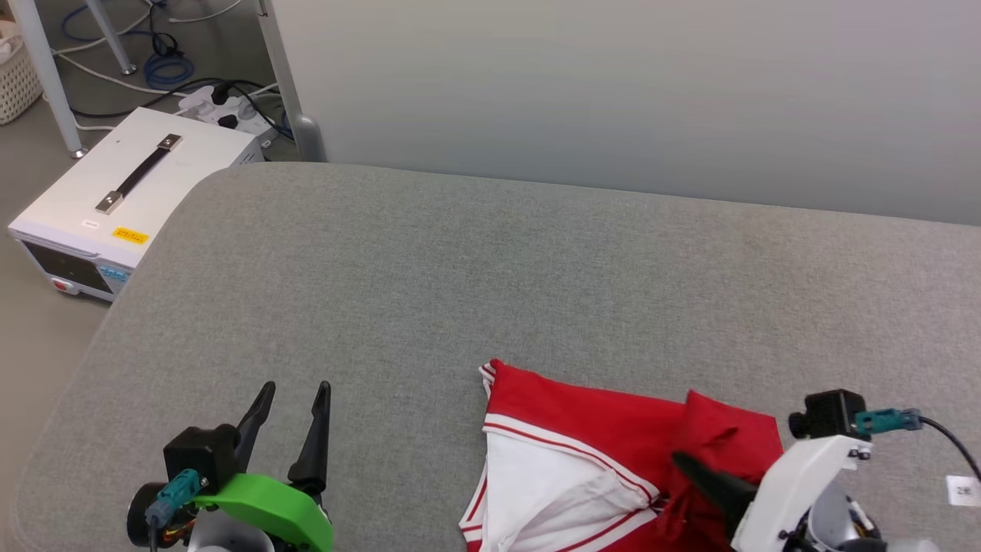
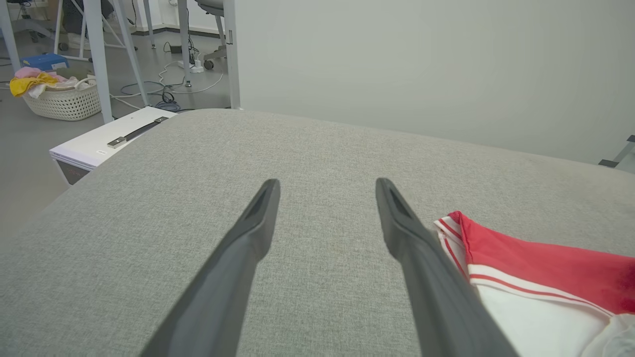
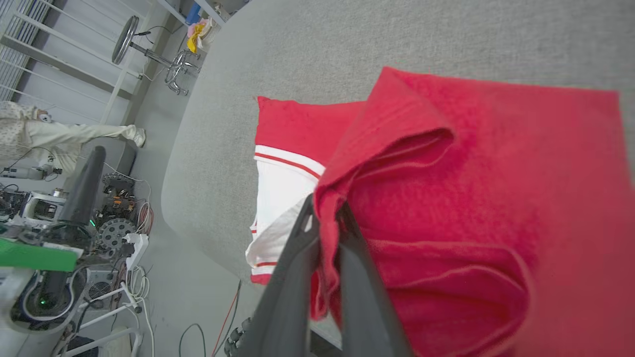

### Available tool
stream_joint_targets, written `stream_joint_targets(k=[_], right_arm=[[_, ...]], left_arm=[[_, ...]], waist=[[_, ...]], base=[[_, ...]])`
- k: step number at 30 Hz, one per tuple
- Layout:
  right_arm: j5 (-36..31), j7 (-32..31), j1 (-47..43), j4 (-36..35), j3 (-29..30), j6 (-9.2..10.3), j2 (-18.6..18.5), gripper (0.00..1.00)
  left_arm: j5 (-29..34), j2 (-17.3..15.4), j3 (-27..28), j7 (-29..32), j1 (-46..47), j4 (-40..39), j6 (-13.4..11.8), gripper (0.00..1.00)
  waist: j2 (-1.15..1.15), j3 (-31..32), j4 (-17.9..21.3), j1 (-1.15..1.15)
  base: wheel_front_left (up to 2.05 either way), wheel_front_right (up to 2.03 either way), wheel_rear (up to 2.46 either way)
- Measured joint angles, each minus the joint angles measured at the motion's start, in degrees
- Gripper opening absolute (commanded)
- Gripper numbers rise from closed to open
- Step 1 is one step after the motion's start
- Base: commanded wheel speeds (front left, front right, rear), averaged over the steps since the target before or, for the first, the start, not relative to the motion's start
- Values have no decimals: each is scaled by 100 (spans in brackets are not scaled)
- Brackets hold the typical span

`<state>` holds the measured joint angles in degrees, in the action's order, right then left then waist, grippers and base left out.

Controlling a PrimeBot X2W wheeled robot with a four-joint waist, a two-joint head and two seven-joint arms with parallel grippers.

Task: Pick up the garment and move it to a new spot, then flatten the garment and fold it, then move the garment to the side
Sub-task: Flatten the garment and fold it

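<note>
Head view, left gripper (image 1: 297, 391): fingers spread wide with nothing between them, over the bare grey table (image 1: 460, 268).
Head view, garment (image 1: 613, 429): well off to that gripper's right, bunched at the table's near edge. The white sleeve with stripe trim faces the left gripper.
Head view, right gripper (image 1: 678, 460): a dark finger is sunk in the red folds; the grip itself is hard to read from here.
Left wrist view, left gripper (image 2: 327, 186): jaws apart and empty, with plain table ahead of the tips.
Left wrist view, garment (image 2: 536, 267): just beyond the right-hand finger, flat on the table, not touched by it as far as I can tell.
Right wrist view, right gripper (image 3: 327, 208): fingers pressed together, pinching a raised ridge of red cloth at the tips.
Right wrist view, garment (image 3: 471, 198): red body spreads ahead and to the gripper's right, white sleeve to its left, lying on the table.
Step in hand: most likely the fold, with the right part of the fabric gripped, lifted and being carried left over the rest.
Next move: bring the pinched cloth left over the garment, then lay it down and let go. A one-point hold will let the garment bunch and swing.
</note>
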<state>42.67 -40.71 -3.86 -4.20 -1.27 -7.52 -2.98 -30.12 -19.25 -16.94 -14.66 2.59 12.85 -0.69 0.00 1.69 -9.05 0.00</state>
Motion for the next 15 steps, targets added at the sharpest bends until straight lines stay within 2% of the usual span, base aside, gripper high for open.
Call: stream_joint_targets(k=[9,15], right_arm=[[1045,993,519,942,-1382,1,13,0],[1472,1767,1148,1907,-1998,1,23,0]], left_arm=[[0,-8,-53,10,-31,13,1,100],[-1,-10,-114,20,-30,8,3,100]], waist=[[0,60,-144,0],[0,50,-306,0]], base=[[0,0,0],[0,0,0]])
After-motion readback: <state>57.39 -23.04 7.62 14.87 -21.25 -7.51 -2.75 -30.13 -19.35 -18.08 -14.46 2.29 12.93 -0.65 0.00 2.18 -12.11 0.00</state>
